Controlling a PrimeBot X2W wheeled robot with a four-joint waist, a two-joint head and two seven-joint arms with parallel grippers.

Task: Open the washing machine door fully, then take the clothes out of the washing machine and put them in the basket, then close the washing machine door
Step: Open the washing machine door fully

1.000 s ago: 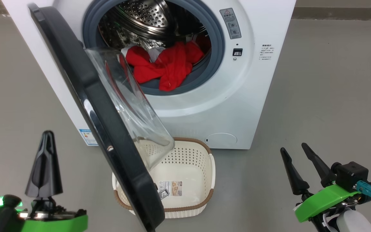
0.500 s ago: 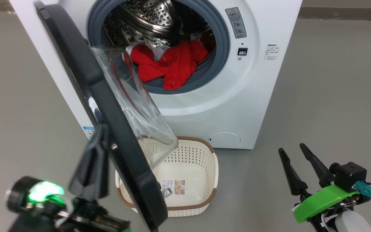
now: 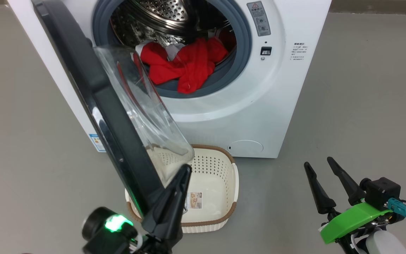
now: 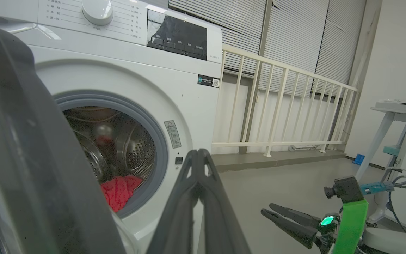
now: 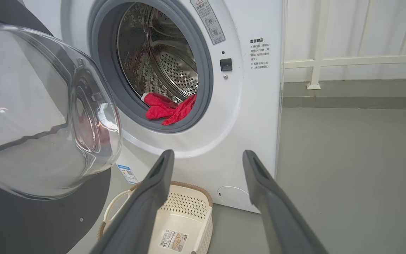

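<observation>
Far left: the washing machine door (image 3: 93, 95) stands part open, hinged on the left, its black rim edge-on to the head camera and its clear glass bowl (image 3: 146, 116) bulging toward the machine. The lower part of the door overlaps the left side of the basket in the head view.

Left gripper (image 3: 186, 173): fingers pressed together, holding nothing. Its tip lies at the lower edge of the glass bowl; contact with the door cannot be confirmed.

Basket (image 3: 213, 164): on the floor (image 3: 365, 106) just in front of the washing machine (image 3: 259, 116), upright, with only a paper label inside.

Clothes (image 3: 185, 67): a red bundle at the front of the steel drum (image 3: 160, 14), one fold hanging over the grey rubber ring (image 3: 206, 90). Neither gripper touches it.

Right gripper (image 3: 318, 162): fingers spread apart, empty, low at the right, well apart from the machine and basket.
</observation>
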